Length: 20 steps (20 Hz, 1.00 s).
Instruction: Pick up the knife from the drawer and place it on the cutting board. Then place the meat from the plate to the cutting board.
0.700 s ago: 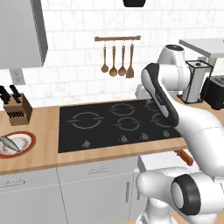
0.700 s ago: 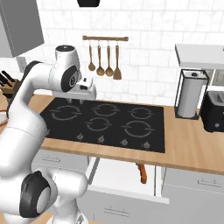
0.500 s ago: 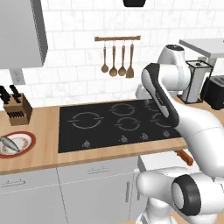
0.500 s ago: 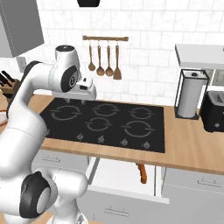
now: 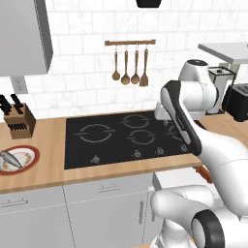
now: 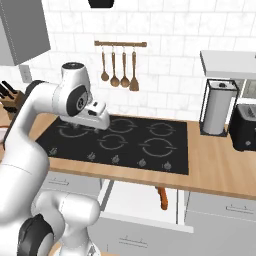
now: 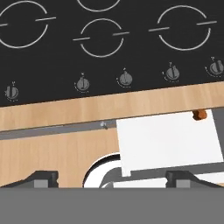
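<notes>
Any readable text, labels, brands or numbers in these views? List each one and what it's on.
No readable text in any view.
Stove: ring marks and small knobs with pointer lines, no readable numbers or letters.
Toaster, metal canister, knife block, plate: no labels visible.

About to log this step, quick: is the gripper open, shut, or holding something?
Gripper: jaws open, holding nothing, above the open drawer.

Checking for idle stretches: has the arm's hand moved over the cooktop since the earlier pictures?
Yes. In the right base view the hand sits lower over the cooktop, below the hanging spoons, than before.
</notes>
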{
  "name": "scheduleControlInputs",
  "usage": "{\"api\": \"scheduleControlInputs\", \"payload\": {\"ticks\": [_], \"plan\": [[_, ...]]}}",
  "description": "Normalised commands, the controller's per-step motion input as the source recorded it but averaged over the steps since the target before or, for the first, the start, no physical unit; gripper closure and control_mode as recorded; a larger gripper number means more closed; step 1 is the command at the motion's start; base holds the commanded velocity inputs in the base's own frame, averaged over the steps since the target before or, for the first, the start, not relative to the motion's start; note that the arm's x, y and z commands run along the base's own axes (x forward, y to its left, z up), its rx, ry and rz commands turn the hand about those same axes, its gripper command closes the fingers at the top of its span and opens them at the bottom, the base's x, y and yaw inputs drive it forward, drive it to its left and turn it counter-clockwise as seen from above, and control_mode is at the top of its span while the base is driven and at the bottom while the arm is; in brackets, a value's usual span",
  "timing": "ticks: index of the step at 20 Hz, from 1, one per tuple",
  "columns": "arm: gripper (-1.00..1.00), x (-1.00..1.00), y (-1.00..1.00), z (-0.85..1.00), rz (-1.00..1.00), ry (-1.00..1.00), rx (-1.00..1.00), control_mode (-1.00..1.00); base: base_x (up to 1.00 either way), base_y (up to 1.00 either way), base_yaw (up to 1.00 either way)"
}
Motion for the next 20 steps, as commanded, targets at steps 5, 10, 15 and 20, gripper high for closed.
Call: {"api": "scheduleControlInputs", "payload": {"ticks": [5, 10, 15, 20], "plan": [[-1.00, -0.29, 0.00, -0.06, -0.02, 0.00, 0.06, 1.00, -0.04, 0.00, 0.00], [-1.00, 0.00, 0.00, 0.00, 0.00, 0.00, 0.00, 1.00, -0.51, 0.42, -0.23], [-1.00, 0.00, 0.00, 0.00, 0.00, 0.00, 0.00, 1.00, -0.13, 0.77, -0.62], [-1.00, 0.00, 0.00, 0.00, 0.00, 0.00, 0.00, 1.00, 0.00, 0.40, -0.66]]}}
